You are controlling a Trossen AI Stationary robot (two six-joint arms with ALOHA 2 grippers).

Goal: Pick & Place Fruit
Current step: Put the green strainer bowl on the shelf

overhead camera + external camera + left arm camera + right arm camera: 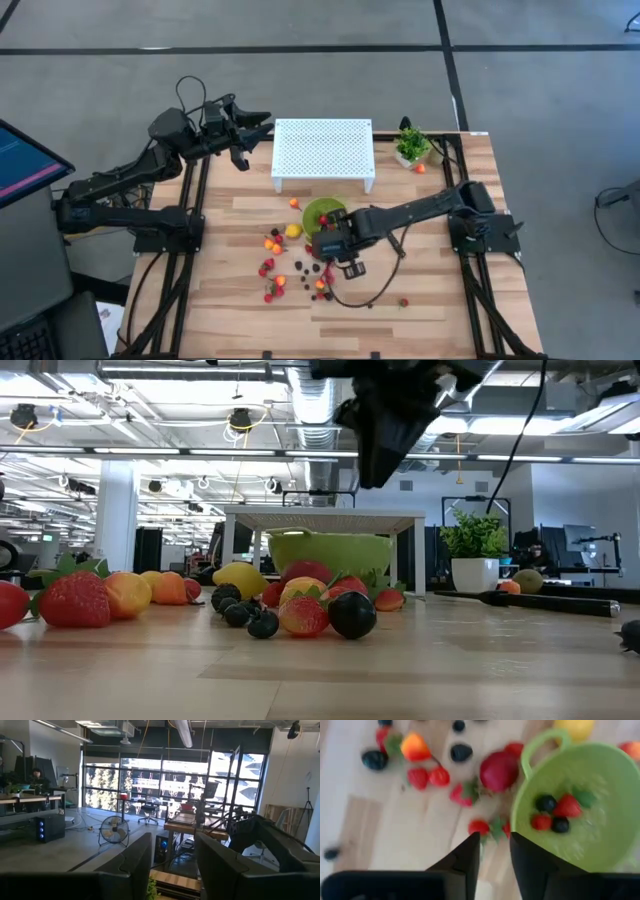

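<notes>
Many small toy fruits point(275, 262), red, orange, yellow and dark, lie scattered on the wooden table left of and in front of a green bowl point(318, 209). In the right wrist view the bowl point(590, 840) holds two strawberries and two dark berries. My right gripper point(343, 258) hangs over the table beside the bowl's near rim, pointing steeply down, open point(495, 847) with nothing between its fingers. A strawberry point(479, 826) lies just beyond its fingertips. My left gripper point(240, 135) waits raised at the far left, open point(172, 865) and empty.
A white perforated stand point(322, 150) is behind the bowl, a small potted plant point(410, 145) at the far right. Single red fruits lie at the right point(420, 168) and near the front point(403, 301). A black cable point(375, 295) loops over the table.
</notes>
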